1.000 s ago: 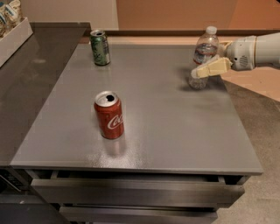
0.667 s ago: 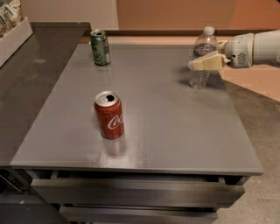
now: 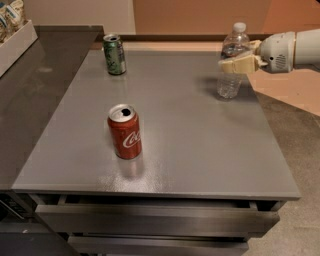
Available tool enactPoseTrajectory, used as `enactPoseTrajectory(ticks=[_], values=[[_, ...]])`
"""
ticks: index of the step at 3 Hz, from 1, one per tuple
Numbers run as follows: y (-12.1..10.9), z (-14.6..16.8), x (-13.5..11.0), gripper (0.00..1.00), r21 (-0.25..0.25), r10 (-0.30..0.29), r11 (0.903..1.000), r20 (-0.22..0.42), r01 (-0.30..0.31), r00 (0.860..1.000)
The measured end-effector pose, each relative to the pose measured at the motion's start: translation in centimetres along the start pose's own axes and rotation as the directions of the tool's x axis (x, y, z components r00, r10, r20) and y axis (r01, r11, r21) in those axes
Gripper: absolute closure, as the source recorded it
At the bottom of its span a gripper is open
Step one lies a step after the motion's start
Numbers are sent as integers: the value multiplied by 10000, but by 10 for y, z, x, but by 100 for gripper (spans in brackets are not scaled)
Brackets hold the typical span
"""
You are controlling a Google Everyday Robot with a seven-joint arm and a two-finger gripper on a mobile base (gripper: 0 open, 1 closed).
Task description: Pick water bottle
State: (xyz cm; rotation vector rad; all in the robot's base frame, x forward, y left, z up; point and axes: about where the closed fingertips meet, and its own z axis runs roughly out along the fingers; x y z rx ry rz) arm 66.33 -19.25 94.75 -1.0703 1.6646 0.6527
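Grey metal counter (image 3: 200, 140), matte top, faint sheen near front edge. Red cola can (image 3: 125, 132) upright on it, tab opening visible in the lid; taken as landmark.

- Green can (image 3: 114, 54): upright, behind the cola can and slightly left, well apart, near the counter's far edge.
- Drawer fronts (image 3: 150, 220): below and in front of the cola can, under the counter lip.
- Darker worktop (image 3: 45, 85): left of the cola can, adjoining the counter.
- White tray (image 3: 17, 42): far behind-left of the cola can, holding packets (image 3: 10, 15).
- Hand (image 3: 235, 65): behind-right of the cola can, well apart.
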Motion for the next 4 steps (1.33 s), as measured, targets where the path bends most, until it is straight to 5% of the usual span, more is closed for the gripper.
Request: enactPoseTrajectory(ticks=[1,3,4], values=[[15,-10,-30,100,-325,-388,9986,606,408,9974],[50,-15,-95,100,-1295,-1306,9798,1609,1521,9783],[50,-15,-95,100,-1297,-1306,9798,1609,1521,9783]])
